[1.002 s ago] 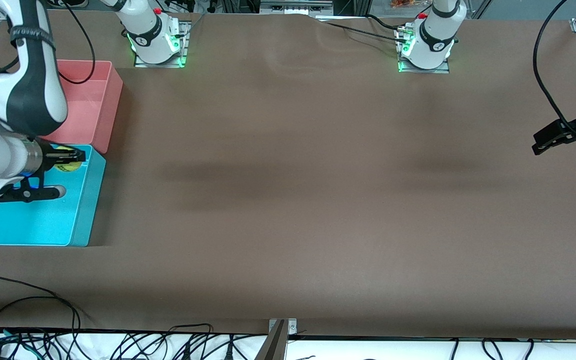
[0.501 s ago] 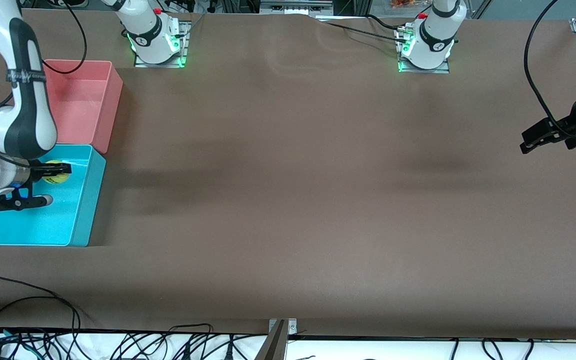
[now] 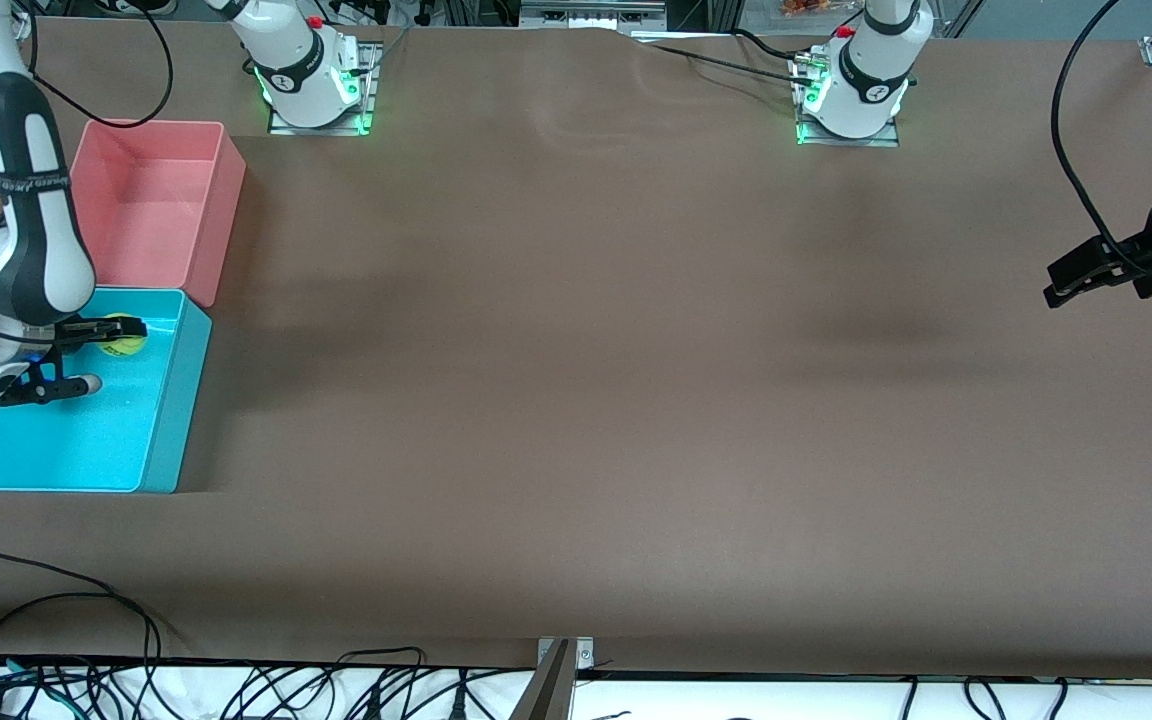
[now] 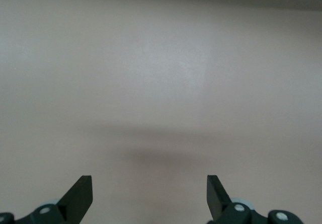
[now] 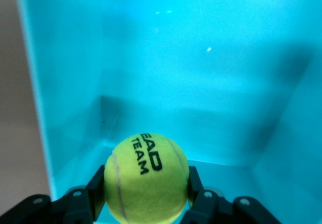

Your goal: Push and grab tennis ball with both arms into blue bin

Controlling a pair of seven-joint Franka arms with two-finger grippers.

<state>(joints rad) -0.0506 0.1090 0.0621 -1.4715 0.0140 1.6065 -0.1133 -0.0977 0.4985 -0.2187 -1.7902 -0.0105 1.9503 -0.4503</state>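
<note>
Bins sit side by side at the right arm's end of the table: the pink bin [image 3: 151,200], farther from the front camera, holds nothing, and the blue bin [image 3: 161,420] has the right gripper [image 3: 121,335] over its interior, clamped on the tennis ball [image 3: 124,340] marked HEAD TEAM. Waiting over bare brown table [image 3: 576,400] at its own end, the left gripper [image 3: 1071,285] has its fingers [image 4: 80,196] spread wide, grasping nothing.

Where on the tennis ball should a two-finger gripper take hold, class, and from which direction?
Across its widest middle, coming from above. The tennis ball is round, so off-centre pads would slip. The right gripper holds it that way over the blue bin, one finger on each side.
</note>
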